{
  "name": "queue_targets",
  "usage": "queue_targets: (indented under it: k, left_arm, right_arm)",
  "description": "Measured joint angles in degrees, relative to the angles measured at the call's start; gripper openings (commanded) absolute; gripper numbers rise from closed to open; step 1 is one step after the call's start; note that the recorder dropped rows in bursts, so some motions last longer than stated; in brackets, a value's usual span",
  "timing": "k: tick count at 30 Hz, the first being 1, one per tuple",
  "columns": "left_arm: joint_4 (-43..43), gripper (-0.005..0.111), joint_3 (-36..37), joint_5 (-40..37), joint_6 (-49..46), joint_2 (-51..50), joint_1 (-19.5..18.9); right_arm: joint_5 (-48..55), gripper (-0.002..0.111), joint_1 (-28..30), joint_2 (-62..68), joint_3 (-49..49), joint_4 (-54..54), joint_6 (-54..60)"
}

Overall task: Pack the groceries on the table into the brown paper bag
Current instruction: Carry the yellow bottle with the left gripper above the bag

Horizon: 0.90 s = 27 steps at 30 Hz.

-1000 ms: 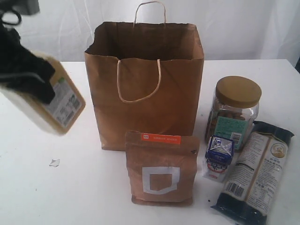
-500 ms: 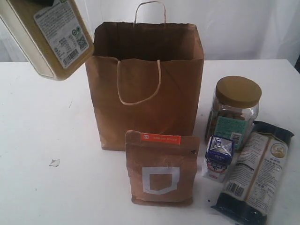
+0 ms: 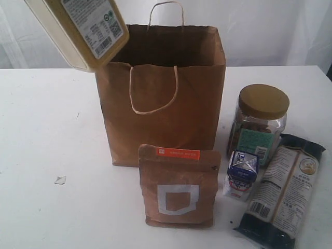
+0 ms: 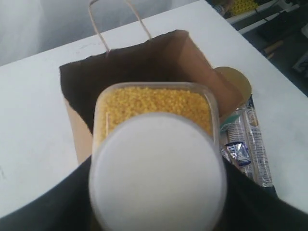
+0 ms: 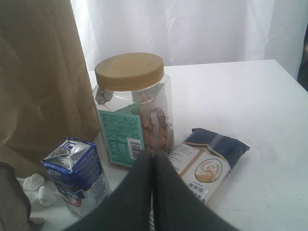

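Observation:
The yellow-grain bottle (image 3: 83, 31) hangs tilted, base down, over the left rim of the open brown paper bag (image 3: 166, 114). In the left wrist view my left gripper (image 4: 156, 192) is shut on the bottle (image 4: 156, 103) near its white cap, with the bag's mouth (image 4: 144, 62) below. On the table (image 3: 41, 129), the kraft pouch (image 3: 178, 187) stands in front of the bag. The gold-lidded jar (image 3: 262, 122), blue-white carton (image 3: 241, 174) and noodle packet (image 3: 285, 192) sit to the bag's right. My right gripper (image 5: 153, 159) is shut and holds nothing, just short of the jar (image 5: 132, 106). The dark can is out of view.
A small white scrap (image 3: 60, 180) lies on the table at the front left. More white scraps (image 5: 36, 185) lie beside the carton (image 5: 74, 173) near the bag's foot. A white curtain hangs behind the table.
The bottle has risen and moved right, from beside the bag's left wall to above its left rim. The groceries on the table have not moved.

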State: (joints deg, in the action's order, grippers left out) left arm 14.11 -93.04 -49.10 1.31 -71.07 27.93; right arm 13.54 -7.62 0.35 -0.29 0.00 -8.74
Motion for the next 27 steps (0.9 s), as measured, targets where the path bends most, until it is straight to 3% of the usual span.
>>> queue_targets:
  k: [27]
  left_arm:
    - [13.25,0.0,-0.03,14.36,-18.77,-9.76,0.0]
  right_arm:
    - [0.0,0.0,0.0,0.0,0.0,0.0,0.0]
